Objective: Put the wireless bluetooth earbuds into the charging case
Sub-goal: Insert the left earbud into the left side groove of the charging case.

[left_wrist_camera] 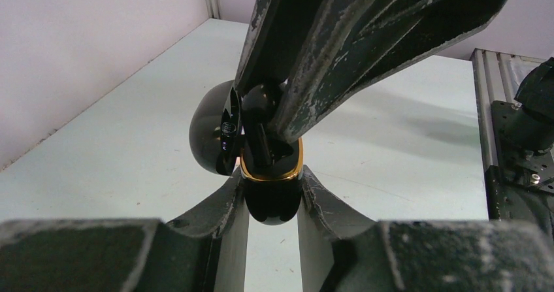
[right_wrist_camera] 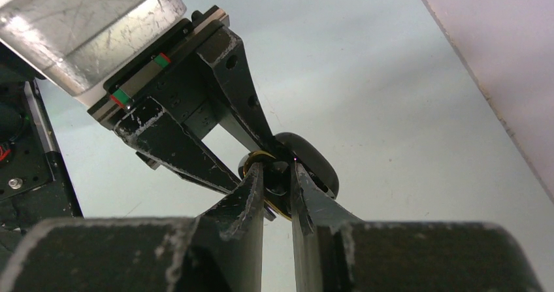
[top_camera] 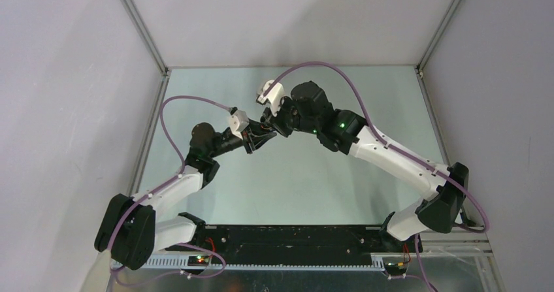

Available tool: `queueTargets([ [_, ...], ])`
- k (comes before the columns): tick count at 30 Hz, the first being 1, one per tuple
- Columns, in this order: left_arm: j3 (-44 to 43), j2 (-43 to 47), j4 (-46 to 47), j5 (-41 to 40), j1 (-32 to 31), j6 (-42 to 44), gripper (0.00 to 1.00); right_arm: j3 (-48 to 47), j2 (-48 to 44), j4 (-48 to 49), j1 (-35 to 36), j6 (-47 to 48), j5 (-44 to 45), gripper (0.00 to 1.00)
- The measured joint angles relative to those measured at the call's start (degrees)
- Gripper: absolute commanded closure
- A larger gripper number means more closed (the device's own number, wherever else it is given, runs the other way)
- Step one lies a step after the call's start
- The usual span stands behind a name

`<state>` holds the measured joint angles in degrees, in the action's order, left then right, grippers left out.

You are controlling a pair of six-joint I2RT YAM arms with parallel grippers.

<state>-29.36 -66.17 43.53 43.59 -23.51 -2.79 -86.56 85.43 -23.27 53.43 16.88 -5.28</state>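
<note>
closest to us in the left wrist view are the left gripper (left_wrist_camera: pixel 272 181) fingers, squeezed tight on the base of the black charging case (left_wrist_camera: pixel 271 210), which sits up in the air over the table (top_camera: pixel 294 181). we can see its gold rim (left_wrist_camera: pixel 287 173), with the lid (left_wrist_camera: pixel 209 132) swung open to one side. right gripper (right_wrist_camera: pixel 276 171) comes down from above, pinching a black earbud (left_wrist_camera: pixel 260 102) whose stem dips inside that rim. honestly we can't tell if it's seated in its slot. both arms meet over the far middle of the table.
</note>
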Motion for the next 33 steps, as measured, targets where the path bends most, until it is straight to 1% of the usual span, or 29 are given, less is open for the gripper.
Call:
queueTargets([
  [19,0.0,0.0,-0.8,-0.5,0.0,-1.8,0.78,-0.8,1.3,0.1,1.0,-0.8,2.0,0.86],
  [23,0.0,0.0,-0.8,-0.5,0.0,-1.8,0.78,-0.8,1.3,0.0,1.6,-0.8,3.3,0.81],
  [26,0.0,0.0,-0.8,-0.5,0.0,-1.8,0.78,-0.8,1.4,0.0,2.1,-0.7,4.4,0.76],
  [33,0.0,0.0,-0.1,0.1,0.0,-1.8,0.76,-1.0,1.4,-0.2,3.4,-0.8,5.6,0.69],
])
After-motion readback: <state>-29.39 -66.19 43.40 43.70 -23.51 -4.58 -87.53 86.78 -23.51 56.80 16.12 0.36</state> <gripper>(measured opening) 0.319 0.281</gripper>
